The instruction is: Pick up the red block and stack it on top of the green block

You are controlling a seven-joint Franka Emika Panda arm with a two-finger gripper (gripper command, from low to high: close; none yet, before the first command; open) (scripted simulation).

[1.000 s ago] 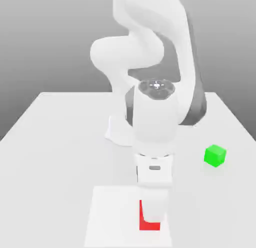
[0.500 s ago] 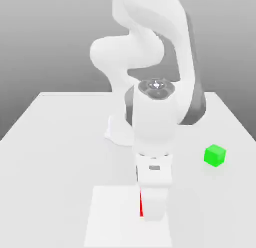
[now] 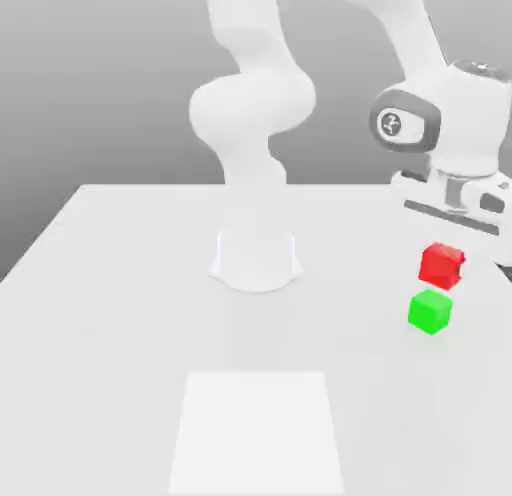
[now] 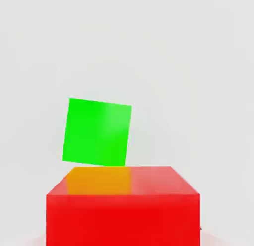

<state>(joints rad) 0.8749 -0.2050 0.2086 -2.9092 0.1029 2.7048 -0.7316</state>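
Observation:
The red block (image 3: 442, 265) hangs in the air just above the green block (image 3: 431, 312), on the exterior view's right side of the white table (image 3: 120, 314). My gripper (image 3: 446, 252) reaches down from the white hand (image 3: 455, 189) and is shut on the red block. In the hand view the red block (image 4: 123, 205) sits close in front of the camera. The green block (image 4: 96, 132) lies on the table beyond it, partly past the red block's edge. A small gap separates the two blocks in the exterior view.
The arm's round white base (image 3: 256, 259) stands at the table's middle back. A paler square patch (image 3: 258, 429) marks the table's front centre. The table's right edge runs close to the green block.
The gripper closed on the red block at the front patch, then lifted it and carried it to the exterior view's right, above the green block. The green block stayed put.

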